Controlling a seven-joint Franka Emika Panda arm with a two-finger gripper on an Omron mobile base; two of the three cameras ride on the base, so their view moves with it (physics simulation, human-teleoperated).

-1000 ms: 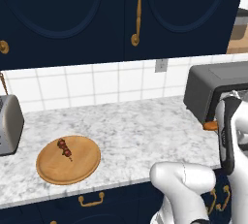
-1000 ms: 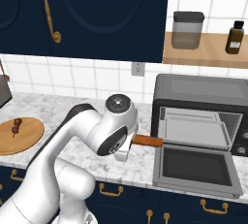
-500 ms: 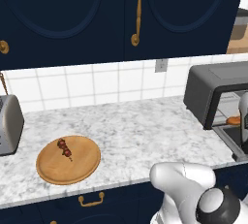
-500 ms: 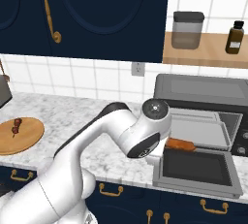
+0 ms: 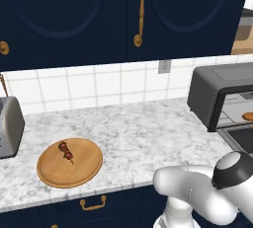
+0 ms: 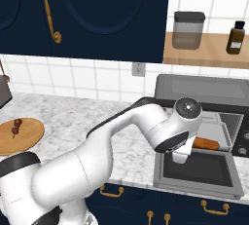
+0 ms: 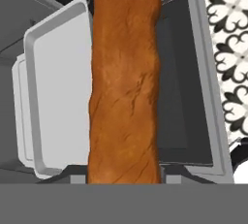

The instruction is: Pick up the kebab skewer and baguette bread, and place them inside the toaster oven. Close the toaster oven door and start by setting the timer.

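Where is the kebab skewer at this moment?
The kebab skewer lies on the round wooden board at the counter's left, beside the silver toaster, far from the toaster oven on the right.

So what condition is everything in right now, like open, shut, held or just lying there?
toaster oven door: open, folded down flat.
toaster oven: open, light tray inside.
baguette bread: held by the gripper, over the door and tray.
gripper: shut on the baguette bread.
kebab skewer: lying on the round wooden board, not yet picked up.
upper cabinets: doors shut.
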